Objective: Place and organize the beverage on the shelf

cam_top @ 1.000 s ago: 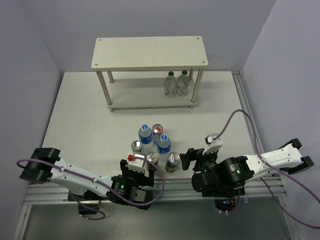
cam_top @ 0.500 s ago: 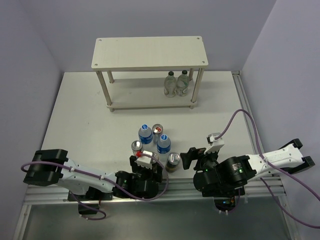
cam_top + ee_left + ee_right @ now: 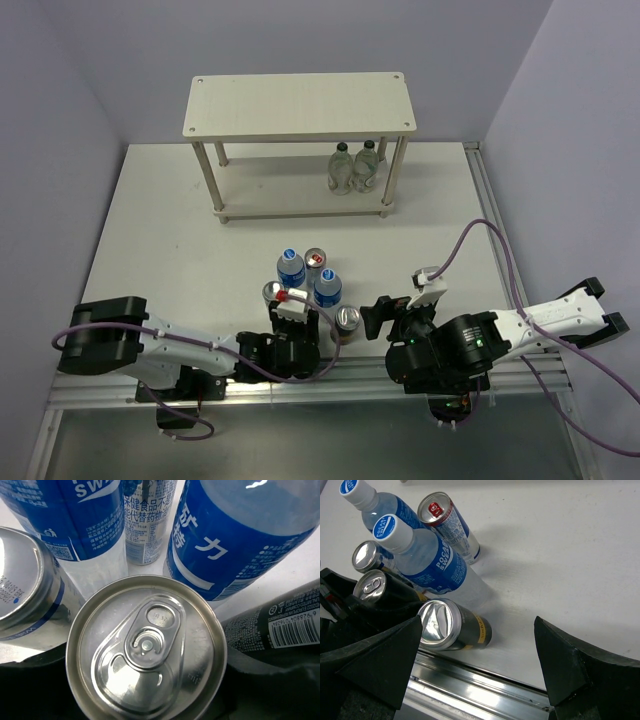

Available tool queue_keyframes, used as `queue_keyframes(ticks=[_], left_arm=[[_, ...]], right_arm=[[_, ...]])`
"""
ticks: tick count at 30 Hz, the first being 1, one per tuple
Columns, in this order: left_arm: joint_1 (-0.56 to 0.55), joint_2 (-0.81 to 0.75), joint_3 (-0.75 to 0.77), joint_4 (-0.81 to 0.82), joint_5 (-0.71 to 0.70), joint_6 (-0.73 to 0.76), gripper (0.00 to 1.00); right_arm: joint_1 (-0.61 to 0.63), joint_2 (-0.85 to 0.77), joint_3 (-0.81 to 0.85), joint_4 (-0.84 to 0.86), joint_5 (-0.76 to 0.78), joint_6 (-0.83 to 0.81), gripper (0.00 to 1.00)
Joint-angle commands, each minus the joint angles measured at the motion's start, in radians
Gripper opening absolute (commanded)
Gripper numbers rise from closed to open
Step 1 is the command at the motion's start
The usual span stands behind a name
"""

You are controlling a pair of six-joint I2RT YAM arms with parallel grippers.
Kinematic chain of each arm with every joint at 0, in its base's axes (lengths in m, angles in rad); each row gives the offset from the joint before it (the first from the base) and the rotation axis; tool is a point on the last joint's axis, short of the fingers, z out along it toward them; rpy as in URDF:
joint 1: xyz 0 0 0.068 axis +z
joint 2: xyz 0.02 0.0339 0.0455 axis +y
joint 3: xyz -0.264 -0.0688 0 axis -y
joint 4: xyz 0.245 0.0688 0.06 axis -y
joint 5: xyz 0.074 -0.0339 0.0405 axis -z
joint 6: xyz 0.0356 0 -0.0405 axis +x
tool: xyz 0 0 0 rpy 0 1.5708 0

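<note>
A cluster of drinks stands near the table's front edge. My left gripper (image 3: 297, 322) is shut on a black-and-gold can (image 3: 146, 652); its silver top fills the left wrist view, with the dark fingers tight against both sides. That can (image 3: 372, 587) also shows in the right wrist view. A second black-and-gold can (image 3: 347, 320) (image 3: 454, 625) stands just right of it. Behind them are two blue-labelled bottles (image 3: 290, 267) (image 3: 327, 287) and two slim blue-and-silver cans (image 3: 316, 258) (image 3: 272, 292). My right gripper (image 3: 384, 314) (image 3: 480, 665) stands open beside the second black can. The cream shelf (image 3: 300, 105) stands at the back.
Two clear bottles (image 3: 352, 166) stand at the right end of the shelf's lower board. The metal rail (image 3: 485, 692) of the table's near edge runs just under my right gripper. Purple walls close in the back and sides.
My left gripper has slid forward and to the right over the near black-and-gold can and closed on it. The right arm has stayed put.
</note>
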Motion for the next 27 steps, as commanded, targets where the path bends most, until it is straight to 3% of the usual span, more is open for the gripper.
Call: queue_keyframes(ticks=[1, 5, 8, 9, 14, 17, 18, 19, 20, 21, 22, 23, 27], left_arm=[[0.002, 0.027, 0.051, -0.04, 0.007, -0.029, 0.0], [-0.066, 0.034, 0.18, -0.295, -0.036, -0.117, 0.0], [-0.124, 0.03, 0.373, -0.663, -0.099, -0.264, 0.0], [-0.129, 0.028, 0.471, -0.862, -0.113, -0.349, 0.0], [-0.129, -0.028, 0.682, -1.133, -0.214, -0.333, 0.0], [-0.066, -0.1, 0.768, -1.035, -0.229, -0.121, 0.0], [-0.039, -0.126, 0.778, -0.959, -0.22, 0.068, 0.0], [-0.006, -0.159, 0.768, -0.856, -0.199, 0.201, 0.0], [0.067, -0.233, 0.748, -0.597, -0.159, 0.337, 0.0], [0.105, -0.274, 0.707, -0.478, -0.06, 0.56, 0.0], [0.156, -0.31, 0.693, -0.376, 0.011, 0.651, 0.0], [0.267, -0.352, 0.7, -0.295, 0.071, 0.691, 0.0], [0.598, -0.296, 0.925, -0.323, 0.397, 0.762, 0.0]], right_arm=[[0.005, -0.002, -0.004, 0.016, 0.051, 0.02, 1.0], [0.007, 0.004, -0.002, 0.011, 0.051, 0.026, 1.0], [0.005, 0.004, -0.002, 0.014, 0.052, 0.025, 1.0], [0.007, 0.003, -0.002, 0.016, 0.052, 0.023, 1.0], [0.005, -0.005, -0.007, 0.034, 0.055, 0.007, 1.0], [0.007, -0.012, -0.011, 0.043, 0.058, -0.006, 1.0], [0.005, -0.018, -0.011, 0.045, 0.06, -0.007, 1.0], [0.005, -0.019, -0.015, 0.045, 0.063, -0.009, 1.0], [0.007, -0.022, -0.013, 0.045, 0.064, -0.009, 1.0], [0.007, -0.026, -0.015, 0.045, 0.064, -0.007, 1.0], [0.005, -0.028, -0.016, 0.045, 0.066, -0.009, 1.0], [0.005, -0.029, -0.016, 0.045, 0.067, -0.009, 1.0], [0.005, -0.037, -0.018, 0.048, 0.066, -0.01, 1.0]])
